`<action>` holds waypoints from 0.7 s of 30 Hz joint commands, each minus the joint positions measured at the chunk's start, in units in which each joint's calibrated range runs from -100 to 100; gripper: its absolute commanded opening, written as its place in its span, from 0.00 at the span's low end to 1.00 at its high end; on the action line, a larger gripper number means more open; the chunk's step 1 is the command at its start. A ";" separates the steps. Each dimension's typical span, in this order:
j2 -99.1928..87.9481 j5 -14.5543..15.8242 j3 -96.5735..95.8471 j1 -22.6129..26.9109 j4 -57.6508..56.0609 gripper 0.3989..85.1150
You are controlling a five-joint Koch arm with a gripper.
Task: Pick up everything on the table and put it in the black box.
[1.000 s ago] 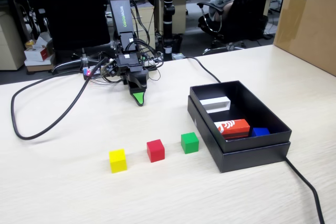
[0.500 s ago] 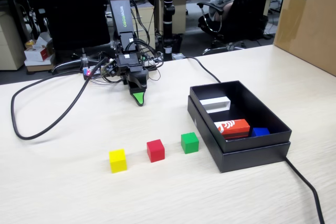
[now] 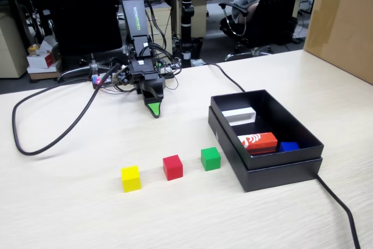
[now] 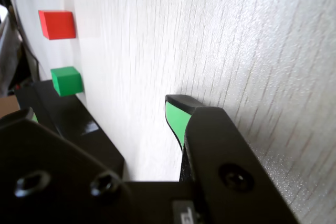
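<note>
Three cubes in a row on the table (image 3: 70, 214), arm resting apart from them.
The gripper (image 3: 154, 109) points down at the table, jaws one behind the other, so their opening I cannot tell. Yellow cube (image 3: 130, 178), red cube (image 3: 172, 167) and green cube (image 3: 210, 158) lie left of the black box (image 3: 280, 174).

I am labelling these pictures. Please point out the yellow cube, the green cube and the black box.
yellow cube (image 3: 130, 178): fixed view, on its front face.
green cube (image 3: 210, 158): fixed view, on its front face; also wrist view (image 4: 67, 81).
black box (image 3: 280, 174): fixed view, on its near outer wall.
</note>
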 commanded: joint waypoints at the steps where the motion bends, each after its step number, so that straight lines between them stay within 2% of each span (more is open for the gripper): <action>1: 1.30 0.05 0.62 0.24 -0.09 0.57; 13: 0.38 0.00 2.16 0.29 -1.47 0.54; 16: -0.65 0.83 8.96 0.63 -12.88 0.52; 19: -0.65 3.71 22.19 1.66 -30.07 0.52; 21: -0.31 5.23 29.36 2.69 -36.89 0.52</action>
